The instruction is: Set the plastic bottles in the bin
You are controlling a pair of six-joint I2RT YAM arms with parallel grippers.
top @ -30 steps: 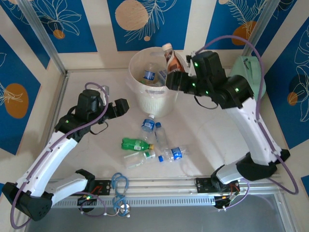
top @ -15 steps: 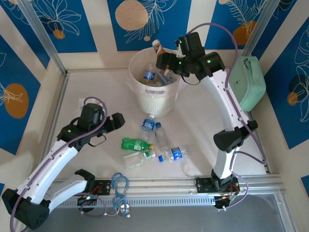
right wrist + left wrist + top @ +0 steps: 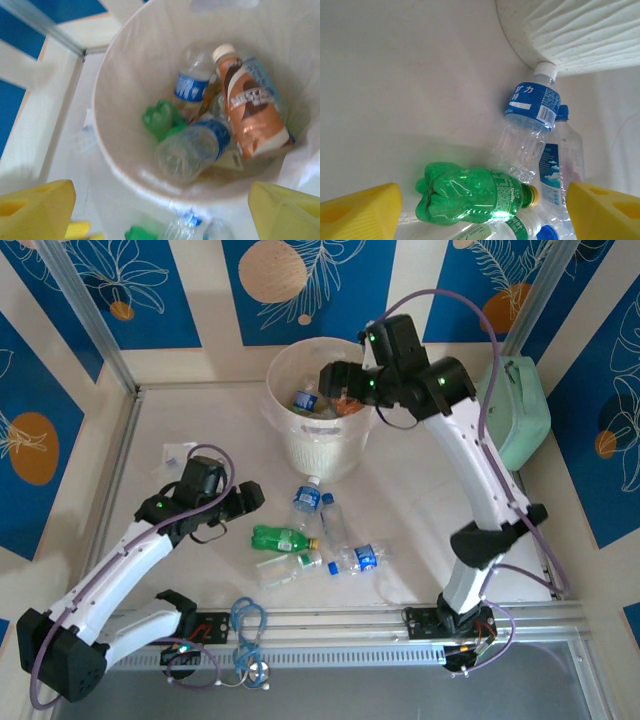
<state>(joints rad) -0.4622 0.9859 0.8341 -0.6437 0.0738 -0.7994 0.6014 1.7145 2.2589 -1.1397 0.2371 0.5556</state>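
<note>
The bin (image 3: 310, 448) stands at the back centre of the table and holds several plastic bottles. Among them a brown-red labelled bottle (image 3: 250, 110) lies against the inner wall, beside a blue-labelled one (image 3: 192, 85) and a green one (image 3: 162, 117). My right gripper (image 3: 335, 380) hangs open and empty over the bin's rim (image 3: 115, 150). In front of the bin a green bottle (image 3: 282, 538) lies among several clear bottles (image 3: 305, 498). My left gripper (image 3: 250, 498) is open just left of that group, its yellow fingers still well above the table.
A mint-green case (image 3: 520, 410) leans at the right wall. A paper scrap (image 3: 178, 453) lies left of the left arm. A blue cable coil (image 3: 248, 625) sits on the front rail. The bin wall (image 3: 580, 35) is close behind the clear bottle (image 3: 530, 125).
My right gripper carried the brown-red bottle over the bin, opened and let it fall inside. My left arm moved right and down toward the green bottle.
</note>
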